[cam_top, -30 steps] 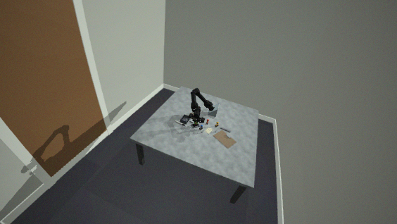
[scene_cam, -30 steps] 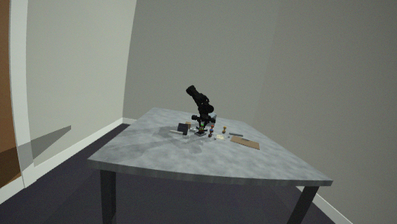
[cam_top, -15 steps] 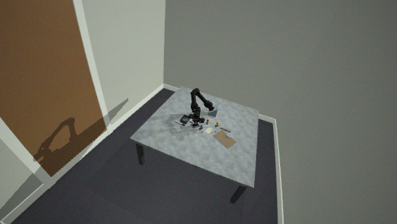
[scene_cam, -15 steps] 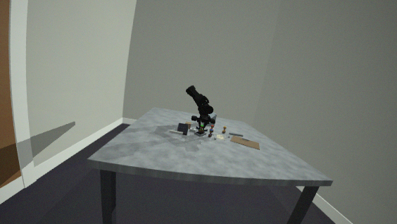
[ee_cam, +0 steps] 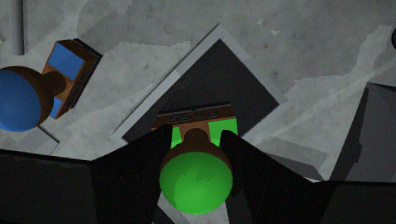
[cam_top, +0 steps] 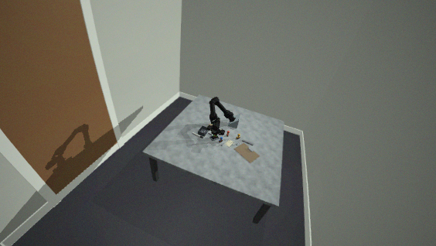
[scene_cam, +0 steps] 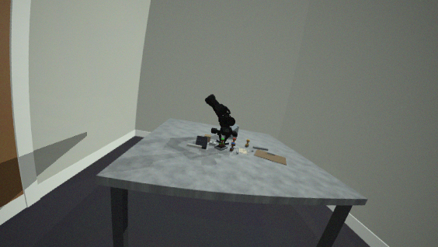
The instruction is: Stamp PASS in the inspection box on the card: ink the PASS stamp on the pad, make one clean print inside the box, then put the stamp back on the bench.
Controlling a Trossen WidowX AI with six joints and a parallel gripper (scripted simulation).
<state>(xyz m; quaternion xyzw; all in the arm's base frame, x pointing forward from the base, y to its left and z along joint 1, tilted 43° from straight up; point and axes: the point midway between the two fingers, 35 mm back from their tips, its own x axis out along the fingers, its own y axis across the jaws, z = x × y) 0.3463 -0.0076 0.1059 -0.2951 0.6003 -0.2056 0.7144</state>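
Stamp [ee_cam: 196,182], green-knobbed, brown-bodied, green side panels

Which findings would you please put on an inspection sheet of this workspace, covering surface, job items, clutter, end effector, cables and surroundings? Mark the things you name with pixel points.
Surface: mottled grey table [cam_top: 182,152] [scene_cam: 175,168].
Job items: green-topped stamp [ee_cam: 196,182] over the dark ink pad [ee_cam: 215,75]; contact unclear. Pale card [cam_top: 229,143] [scene_cam: 242,151]; print cannot be told.
Clutter: blue-topped stamp [ee_cam: 17,100] beside the pad; brown board [cam_top: 246,153] [scene_cam: 270,158].
End effector [ee_cam: 196,136]: shut on the green-topped stamp.
Cables: nothing seen.
Surroundings: grey walls [cam_top: 309,58] [scene_cam: 233,50], dark floor [cam_top: 127,201] [scene_cam: 194,221], brown panel [cam_top: 50,77] [scene_cam: 5,97].
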